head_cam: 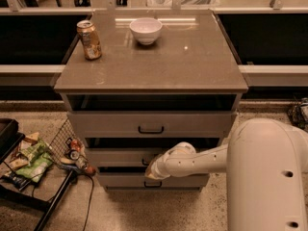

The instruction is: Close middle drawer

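Note:
The middle drawer [115, 158] is the second of three grey-beige fronts in the cabinet, with a dark gap above it. Its small dark handle [144, 162] is partly covered by my gripper. My gripper [153, 170] is at the end of the white arm [202, 160], which reaches in from the right. It sits against the lower centre of the middle drawer front, just above the bottom drawer [183, 181].
The top drawer [106, 124] has a taller front and a dark handle [150, 129]. A soda can [90, 40] and a white bowl [146, 31] stand on the cabinet top [192, 61]. A wire basket with snack packs [33, 158] sits on the floor to the left. My white arm base [269, 177] fills the lower right.

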`<state>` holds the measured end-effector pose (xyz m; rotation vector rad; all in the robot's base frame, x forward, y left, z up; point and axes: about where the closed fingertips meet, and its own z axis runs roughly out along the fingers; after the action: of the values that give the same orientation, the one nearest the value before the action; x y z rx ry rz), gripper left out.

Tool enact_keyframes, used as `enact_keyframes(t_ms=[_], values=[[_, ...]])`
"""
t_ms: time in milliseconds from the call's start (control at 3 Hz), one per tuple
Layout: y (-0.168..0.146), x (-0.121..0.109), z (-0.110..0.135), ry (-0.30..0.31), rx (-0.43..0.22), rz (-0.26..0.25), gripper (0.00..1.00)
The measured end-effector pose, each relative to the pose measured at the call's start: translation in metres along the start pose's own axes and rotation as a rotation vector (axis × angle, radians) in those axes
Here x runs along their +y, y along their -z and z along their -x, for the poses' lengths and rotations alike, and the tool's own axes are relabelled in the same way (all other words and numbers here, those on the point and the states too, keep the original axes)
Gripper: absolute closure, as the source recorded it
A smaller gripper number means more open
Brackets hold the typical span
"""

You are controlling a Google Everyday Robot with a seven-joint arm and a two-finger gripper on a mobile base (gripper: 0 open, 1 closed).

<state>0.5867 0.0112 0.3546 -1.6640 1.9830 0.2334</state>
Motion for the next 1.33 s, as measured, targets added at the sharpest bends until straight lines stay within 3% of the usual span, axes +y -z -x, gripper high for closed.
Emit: enact_keyframes(t_ms=[333,667,1000,1333], values=[[-0.004,0.021,0.003,-0.014,-0.011,0.040,1.00],[0.032,0.097,0.009,-0.037,-0.022,0.199,1.00],[0.103,0.136,0.021,0.013,-0.022,0.302,1.00],[0.176,0.132,0.013,0.067,0.049,0.343,1.00]])
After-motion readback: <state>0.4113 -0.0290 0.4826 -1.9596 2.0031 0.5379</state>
